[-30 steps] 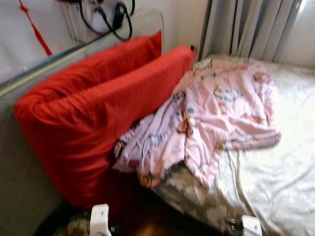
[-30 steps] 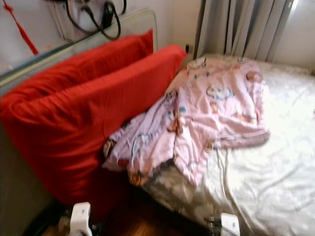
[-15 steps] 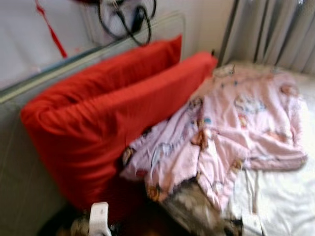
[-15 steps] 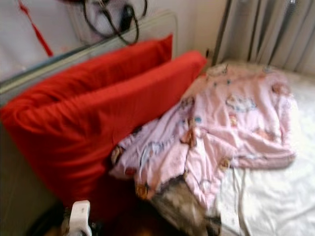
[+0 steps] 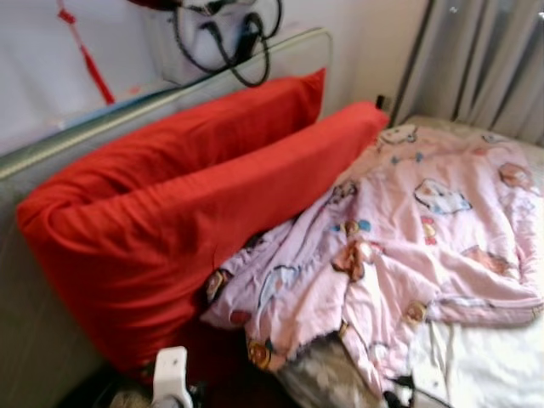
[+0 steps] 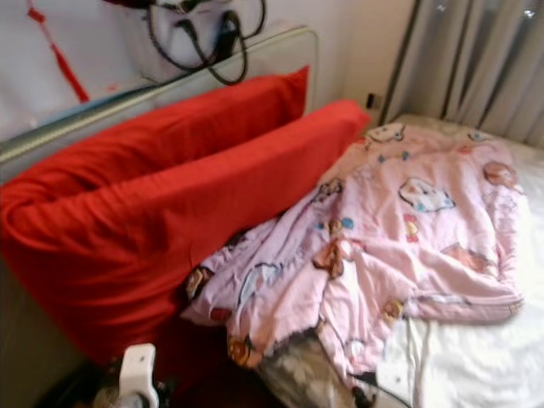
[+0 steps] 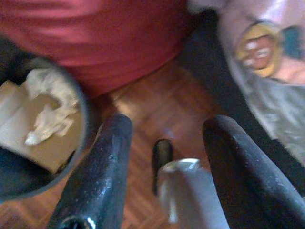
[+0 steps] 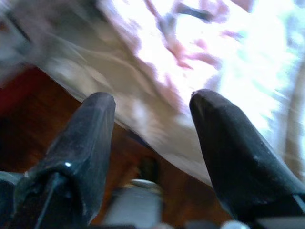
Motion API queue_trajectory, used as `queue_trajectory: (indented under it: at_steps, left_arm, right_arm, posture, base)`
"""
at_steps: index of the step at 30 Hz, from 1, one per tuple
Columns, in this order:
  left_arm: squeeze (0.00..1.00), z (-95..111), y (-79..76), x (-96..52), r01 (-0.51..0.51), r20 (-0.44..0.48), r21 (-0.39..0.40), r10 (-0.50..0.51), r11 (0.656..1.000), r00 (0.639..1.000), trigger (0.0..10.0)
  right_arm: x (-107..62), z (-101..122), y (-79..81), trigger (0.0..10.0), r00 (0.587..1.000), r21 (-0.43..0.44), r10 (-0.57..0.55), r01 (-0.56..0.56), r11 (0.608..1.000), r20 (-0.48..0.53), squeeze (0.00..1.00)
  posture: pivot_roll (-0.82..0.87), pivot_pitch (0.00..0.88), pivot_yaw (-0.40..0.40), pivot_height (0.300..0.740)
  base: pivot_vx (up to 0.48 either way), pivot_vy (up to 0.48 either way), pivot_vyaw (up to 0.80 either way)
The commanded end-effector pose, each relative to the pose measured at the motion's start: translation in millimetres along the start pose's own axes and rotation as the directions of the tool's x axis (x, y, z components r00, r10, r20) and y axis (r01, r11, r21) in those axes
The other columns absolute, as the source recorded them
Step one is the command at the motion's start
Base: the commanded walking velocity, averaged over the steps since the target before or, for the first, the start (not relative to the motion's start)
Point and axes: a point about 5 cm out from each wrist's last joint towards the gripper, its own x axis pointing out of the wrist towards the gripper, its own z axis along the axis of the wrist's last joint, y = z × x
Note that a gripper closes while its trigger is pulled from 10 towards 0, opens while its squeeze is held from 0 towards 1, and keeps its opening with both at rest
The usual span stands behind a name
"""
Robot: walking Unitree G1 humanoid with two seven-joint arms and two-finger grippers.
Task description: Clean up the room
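Left claw [image 7: 164, 143]: hanging low over the wooden floor [image 7: 152, 109], fingers spread wide, nothing held. Close beside it, a dark round bin [image 7: 78, 102] holding crumpled paper [image 7: 45, 114]; just beyond, the lower edge of a red cushion [image 7: 95, 43].

Right claw [image 8: 152, 124]: also low, fingers wide apart, empty. Directly ahead of it, the corner of the mattress [image 8: 143, 114], with pink cloth draped over the edge.

Ahead of both claws and above them: a pink cartoon-print blanket [image 5: 408, 238], rumpled, heaped across the bed, near corner hanging off the mattress edge toward the floor. Ahead of the left claw and higher: one long red cushion, folded double, leaning on edge against the grey headboard [image 5: 51, 144], blanket touching it. Furthest off, past the cushion, black cables [image 5: 246, 42] hanging on the wall; grey curtains [image 5: 476, 59] beyond the bed, far from the right claw.

Judged stage: approach only, no grasp begun; blanket likely the item to straighten.

Risks noted:
- Bin close to left claw; a forward swing likely to tip it and scatter the paper.
- Blanket loose and thin; a shallow pinch likely to slip, or to drag the whole heap off the mattress.
- Cushion merely leaning; a pull on the blanket liable to topple it.
- Views soft with blur; depth to the bed edge hard to judge, collision of right claw with the mattress corner possible.
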Motion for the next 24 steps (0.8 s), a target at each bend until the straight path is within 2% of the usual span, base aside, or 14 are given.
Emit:
queue_trajectory:
  at_steps: [1, 6, 7, 8, 9, 10, 11, 12, 13, 14, 15, 18, 19, 24]
  left_arm:
    - [0.00, 8, -6.9, 1.7, 0.030, 0.040, -0.003, -0.030, 1.000, 0.999, 10.0]
    - [0.00, 24, -11.5, 3.2, 0.063, 0.113, 0.009, -0.064, 0.998, 0.992, 10.0]
    - [0.00, 38, -9.8, 3.6, 0.078, 0.179, -0.002, -0.077, 0.997, 0.981, 10.0]
    - [0.00, 38, -9.8, 3.6, 0.078, 0.179, -0.002, -0.077, 0.997, 0.981, 10.0]
    - [0.00, 48, -9.1, 3.2, 0.093, 0.230, -0.002, -0.090, 0.996, 0.969, 10.0]
    - [0.00, 55, -9.5, 2.7, 0.104, 0.267, 0.002, -0.101, 0.995, 0.958, 10.0]
    - [0.00, 55, -9.5, 2.7, 0.104, 0.267, 0.002, -0.101, 0.995, 0.958, 10.0]
    - [0.00, 58, -9.9, 2.4, 0.109, 0.283, 0.003, -0.106, 0.994, 0.953, 10.0]
    - [0.00, 65, -11.5, 1.2, 0.123, 0.330, 0.016, -0.121, 0.992, 0.936, 10.0]
    - [0.00, 65, -11.5, 1.2, 0.123, 0.330, 0.016, -0.121, 0.992, 0.936, 10.0]
    - [0.00, 77, -14.6, -1.0, 0.142, 0.399, 0.025, -0.140, 0.990, 0.906, 10.0]
    - [0.00, 92, -21.8, -6.5, 0.179, 0.500, 0.042, -0.175, 0.983, 0.848, 10.0]
    - [0.00, 102, -28.5, -12.8, 0.206, 0.564, 0.072, -0.210, 0.976, 0.798, 10.0]
    - [0.00, 114, -35.1, -23.6, 0.201, 0.633, 0.127, -0.235, 0.971, 0.737, 10.0]
  right_arm:
    - [-5.1, -8, -11.0, 10.0, 0.999, 0.019, -0.033, 0.033, 0.999, -0.005, 0.00]
    - [-5.8, -5, -11.1, 10.0, 0.998, 0.037, -0.035, 0.034, 0.999, 0.046, 0.00]
    - [-6.5, -3, -11.4, 10.0, 0.996, 0.055, -0.041, 0.037, 0.998, 0.084, 0.00]
    - [-6.5, -3, -11.4, 10.0, 0.996, 0.055, -0.041, 0.037, 0.998, 0.084, 0.00]
    - [-7.2, -1, -11.9, 10.0, 0.993, 0.073, -0.047, 0.039, 0.997, 0.113, 0.00]
    - [-2.1, 20, -6.9, 10.0, 0.981, 0.065, -0.039, 0.027, 0.998, 0.191, 0.00]
    - [-2.1, 20, -6.9, 10.0, 0.981, 0.065, -0.039, 0.027, 0.998, 0.191, 0.00]
    - [2.6, 42, -0.4, 10.0, 0.965, 0.054, -0.028, 0.014, 0.998, 0.263, 0.00]
    - [6.2, 73, 6.9, 10.0, 0.930, 0.039, -0.016, 0.001, 0.999, 0.368, 0.00]
    - [6.2, 73, 6.9, 10.0, 0.930, 0.039, -0.016, 0.001, 0.999, 0.368, 0.00]
    - [5.0, 87, 8.3, 10.0, 0.901, 0.040, -0.013, -0.005, 0.999, 0.434, 0.00]
    - [2.0, 95, 8.4, 10.0, 0.872, 0.018, -0.004, -0.006, 1.000, 0.489, 0.00]
    - [-0.7, 100, 11.5, 10.0, 0.848, -0.023, 0.031, -0.023, 0.999, 0.529, 0.00]
    - [-6.2, 106, 14.3, 10.0, 0.804, -0.052, 0.063, -0.040, 0.998, 0.591, 0.00]
  posture:
    - [0.04, 0.016, 0.028, 0.740]
    - [0.04, 0.011, 0.027, 0.740]
    - [0.04, 0.005, 0.026, 0.740]
    - [0.04, 0.005, 0.026, 0.740]
    - [0.03, 0.001, 0.024, 0.740]
    - [0.03, 0.000, 0.023, 0.740]
    - [0.03, 0.000, 0.023, 0.740]
    - [0.03, 0.000, 0.022, 0.740]
    - [0.03, 0.000, 0.020, 0.740]
    - [0.03, 0.000, 0.020, 0.740]
    - [0.04, 0.000, 0.018, 0.740]
    - [0.04, 0.000, 0.014, 0.740]
    - [0.03, 0.000, 0.015, 0.740]
    - [0.03, 0.000, 0.009, 0.740]
  base:
    - [0.000, 0.000, 0.00]
    - [0.000, 0.000, 0.00]
    - [0.000, 0.000, 0.00]
    - [0.000, 0.000, 0.00]
    - [0.000, 0.000, 0.00]
    - [0.000, 0.000, 0.00]
    - [0.000, 0.000, 0.00]
    - [0.000, 0.000, 0.00]
    - [0.000, 0.000, 0.00]
    - [0.000, 0.000, 0.00]
    - [0.000, 0.000, 0.00]
    - [0.000, 0.000, 0.00]
    - [0.000, 0.000, 0.00]
    - [0.000, 0.000, 0.00]
